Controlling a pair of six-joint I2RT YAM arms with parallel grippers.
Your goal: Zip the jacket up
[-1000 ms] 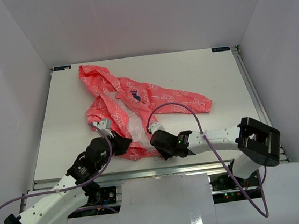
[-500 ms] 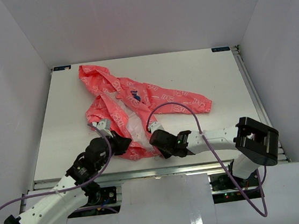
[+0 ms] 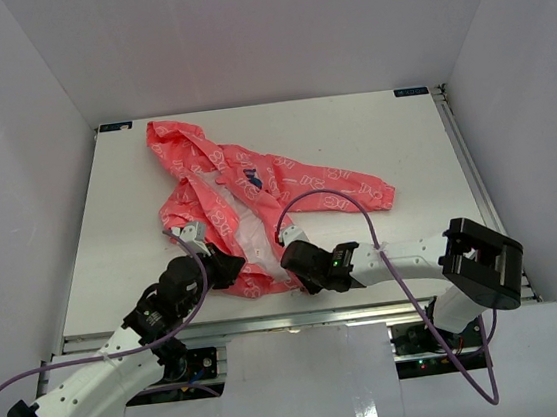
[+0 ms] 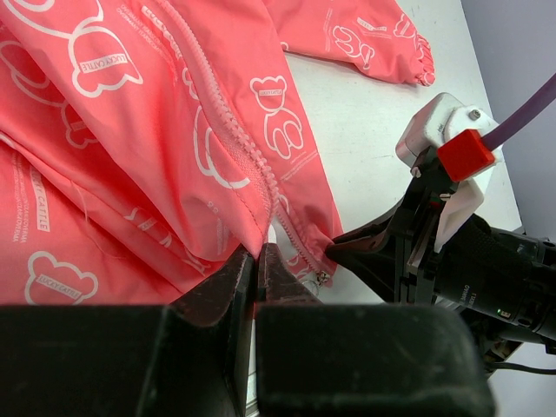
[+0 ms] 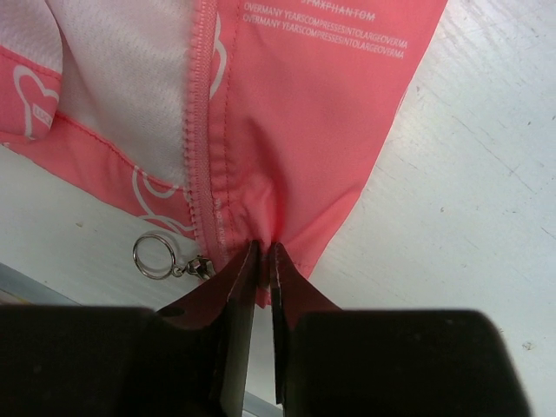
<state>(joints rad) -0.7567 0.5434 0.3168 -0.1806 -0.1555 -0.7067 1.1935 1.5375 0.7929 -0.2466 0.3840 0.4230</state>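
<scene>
The coral-pink jacket (image 3: 256, 186) lies unzipped on the white table, hood at the far left, one sleeve stretched right. My left gripper (image 3: 233, 266) is shut on the hem of the jacket's left front panel (image 4: 156, 130); its tips (image 4: 257, 252) pinch the fabric edge next to a line of zipper teeth (image 4: 228, 130). My right gripper (image 3: 287, 266) is shut on the other panel's bottom hem (image 5: 304, 104), tips (image 5: 264, 248) just right of the zipper tape (image 5: 201, 130). The slider with its metal ring (image 5: 155, 257) hangs free at the hem corner.
Both grippers work close to the table's near edge (image 3: 271, 318), where a metal rail runs. White walls enclose the table (image 3: 402, 144) on three sides. A purple cable (image 3: 338, 200) loops over the right arm above the sleeve.
My right gripper has closed on the jacket's bottom hem beside the zipper. The left gripper has kept its grip and place.
</scene>
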